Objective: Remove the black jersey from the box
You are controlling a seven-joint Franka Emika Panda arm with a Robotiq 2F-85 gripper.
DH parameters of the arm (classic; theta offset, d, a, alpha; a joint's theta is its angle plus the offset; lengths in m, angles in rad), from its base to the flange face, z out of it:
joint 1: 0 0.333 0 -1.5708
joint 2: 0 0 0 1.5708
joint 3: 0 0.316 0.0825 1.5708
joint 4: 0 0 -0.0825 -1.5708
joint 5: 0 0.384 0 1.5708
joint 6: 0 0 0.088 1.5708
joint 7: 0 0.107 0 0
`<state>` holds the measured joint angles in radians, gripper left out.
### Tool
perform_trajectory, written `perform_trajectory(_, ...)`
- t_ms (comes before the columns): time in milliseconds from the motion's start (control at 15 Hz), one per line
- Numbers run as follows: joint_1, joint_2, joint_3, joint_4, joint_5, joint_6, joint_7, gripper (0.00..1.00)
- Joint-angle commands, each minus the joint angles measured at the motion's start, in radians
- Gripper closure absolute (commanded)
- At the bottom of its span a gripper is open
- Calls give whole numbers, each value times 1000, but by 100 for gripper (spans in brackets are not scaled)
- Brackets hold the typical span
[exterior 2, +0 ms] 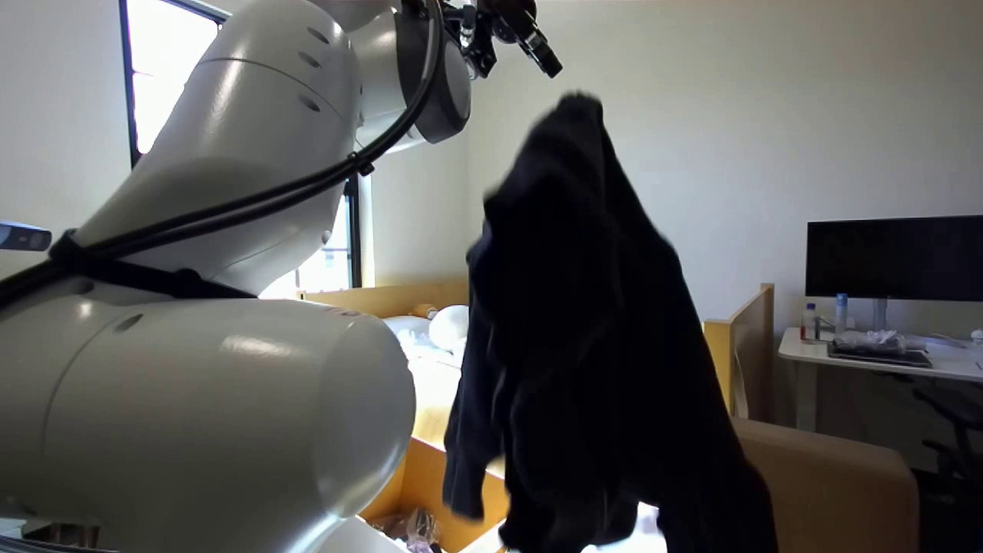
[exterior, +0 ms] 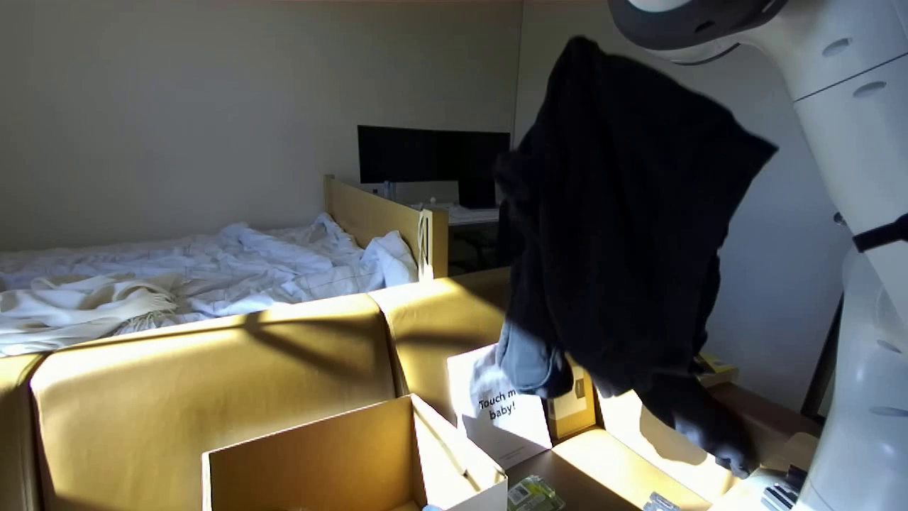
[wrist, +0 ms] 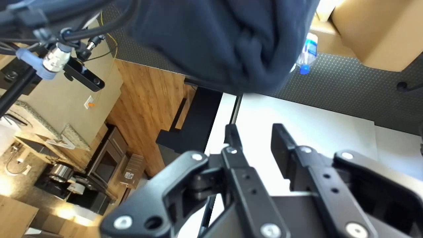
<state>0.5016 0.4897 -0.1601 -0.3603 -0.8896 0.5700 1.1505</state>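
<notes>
The black jersey (exterior: 624, 220) hangs in mid-air, blurred, with blue-grey cloth at its lower edge. It also shows in an exterior view (exterior 2: 584, 330) and at the top of the wrist view (wrist: 231, 39). My gripper (exterior 2: 547, 65) is just above the jersey's peak, with a gap between them. In the wrist view the two fingers (wrist: 254, 135) are apart with nothing between them, so the gripper is open. The gripper is out of view above an exterior picture. The tan cardboard box (exterior: 312, 454) stands at the lower left, away from the jersey; its lower part is cut off.
A tan couch (exterior: 213, 376) runs behind the box. A white printed card (exterior: 500, 411) and a smaller carton (exterior: 573, 404) stand below the jersey. A green packet (exterior: 532, 493) lies beside the box. A white surface (wrist: 307, 125) and a bottle (wrist: 308, 53) show in the wrist view.
</notes>
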Motion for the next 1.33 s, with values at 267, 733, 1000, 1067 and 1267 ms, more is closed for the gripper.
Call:
perform_trajectory(267,0,-8,-18,0,6,-27,67,14)
perform_trajectory(733,33,-16,17,0,29,74,80,0)
perform_trajectory(1000,43,-4,22,2,51,116,98,0)
perform_trajectory(1067,48,-7,27,2,57,122,110,0)
perform_trajectory(1267,50,-11,30,2,60,123,113,0)
